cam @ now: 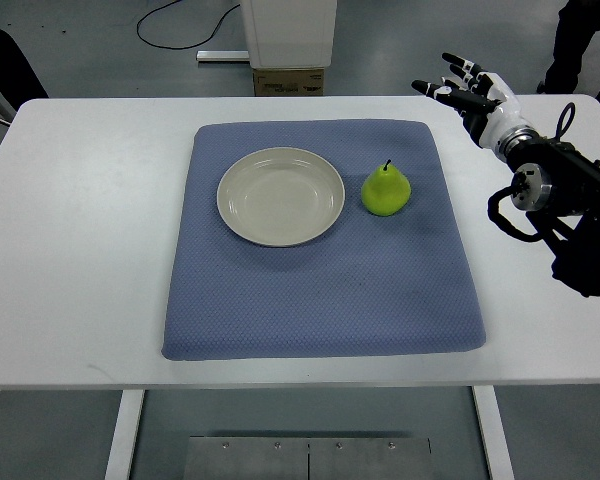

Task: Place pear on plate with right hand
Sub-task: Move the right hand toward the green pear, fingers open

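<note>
pear (386, 190) glossy, upright on dimpled mat (320, 290) | plate (280, 196) round, bare | right hand (466, 88) fingers spread

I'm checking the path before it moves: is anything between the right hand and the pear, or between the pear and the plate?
Nothing visible. The right hand is open, up and right of the pear; only bare mat separates the pear from the plate.

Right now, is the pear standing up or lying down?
Standing up. The pear sits on its wide bottom on the blue mat, with its stem pointing up, beside the empty plate.
</note>
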